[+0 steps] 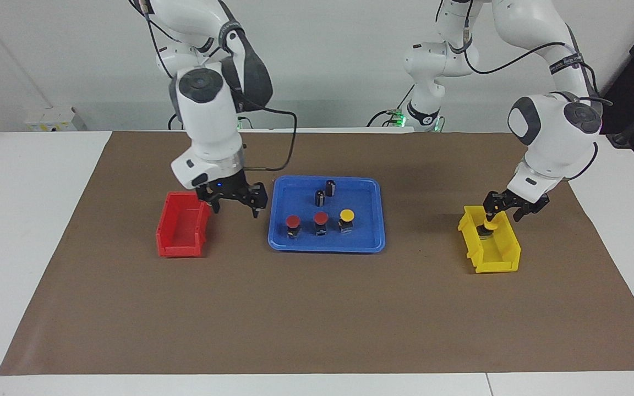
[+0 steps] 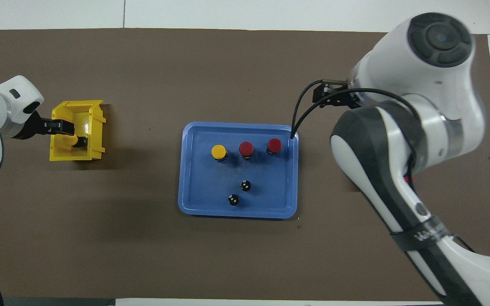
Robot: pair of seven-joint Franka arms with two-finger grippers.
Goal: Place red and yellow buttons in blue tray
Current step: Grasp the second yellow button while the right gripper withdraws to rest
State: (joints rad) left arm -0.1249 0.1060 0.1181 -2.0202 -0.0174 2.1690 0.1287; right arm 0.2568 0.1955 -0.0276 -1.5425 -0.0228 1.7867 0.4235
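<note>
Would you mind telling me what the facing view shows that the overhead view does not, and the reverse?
Only the facing view shows the red bin, hidden under the right arm from overhead, and the right gripper open between that bin and the blue tray. Only the overhead view shows the capless cylinders end-on. Both show two red buttons and one yellow button in the tray, and the left gripper above the other yellow button in the yellow bin.

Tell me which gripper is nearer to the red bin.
The right gripper: it hangs open between the red bin and the blue tray. The left gripper is above the yellow bin.
</note>
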